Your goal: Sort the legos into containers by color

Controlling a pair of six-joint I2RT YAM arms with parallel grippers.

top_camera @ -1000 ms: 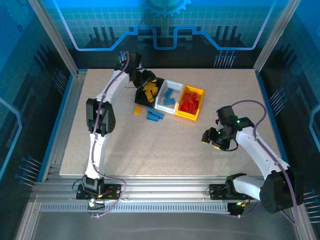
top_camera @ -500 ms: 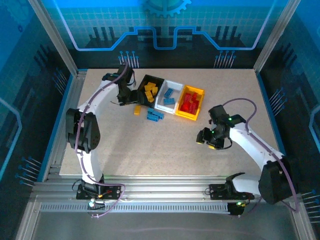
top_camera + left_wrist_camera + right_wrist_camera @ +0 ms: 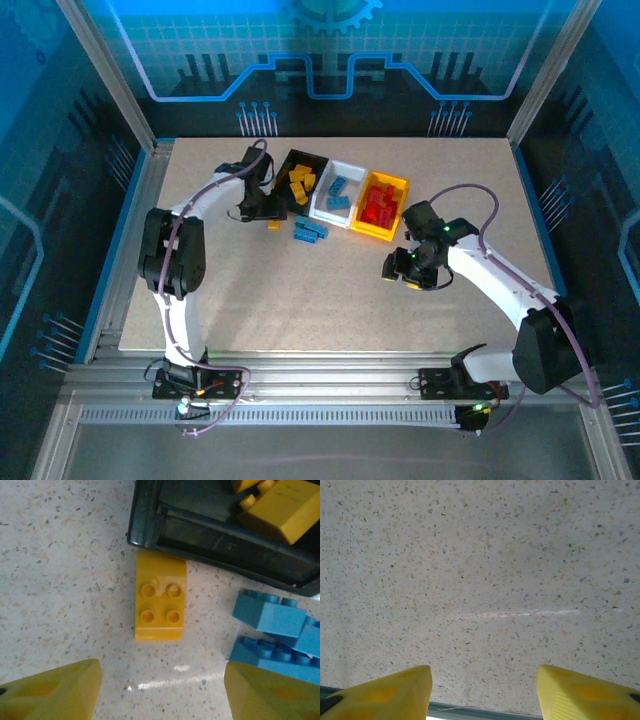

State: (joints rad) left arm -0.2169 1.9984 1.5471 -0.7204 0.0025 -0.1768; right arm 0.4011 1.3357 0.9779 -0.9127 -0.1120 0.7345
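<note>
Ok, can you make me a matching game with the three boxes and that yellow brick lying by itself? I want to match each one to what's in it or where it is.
Column one:
1. black bin
2. white bin
3. yellow bin
4. loose yellow brick

Column two:
A. holds red bricks
B. lies on the table, right beside the black bin
C. holds yellow bricks
D. holds blue bricks

Pairs: 1-C, 2-D, 3-A, 4-B.
</note>
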